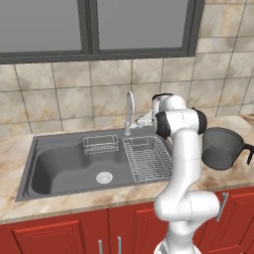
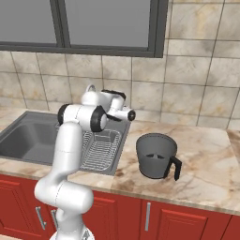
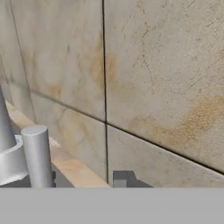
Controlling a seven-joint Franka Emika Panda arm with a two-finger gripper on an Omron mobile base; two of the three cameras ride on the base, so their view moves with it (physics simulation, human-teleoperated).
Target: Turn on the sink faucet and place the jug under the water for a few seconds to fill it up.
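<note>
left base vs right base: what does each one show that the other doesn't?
Left base alone: the sink's round drain, the small wire basket and the sink faucet's arched spout in full. No water runs from it.

Right base alone: the whole jug, upright on the counter right of the sink, its black handle toward the camera, nothing gripping it.

Both: the wire rack, the tiled wall, the window, the red cabinets and the arm reaching toward the faucet.

Chrome sink faucet (image 1: pixel 129 111) behind sink (image 1: pixel 64 163), upright grey jug (image 2: pixel 156 156) on counter
</note>
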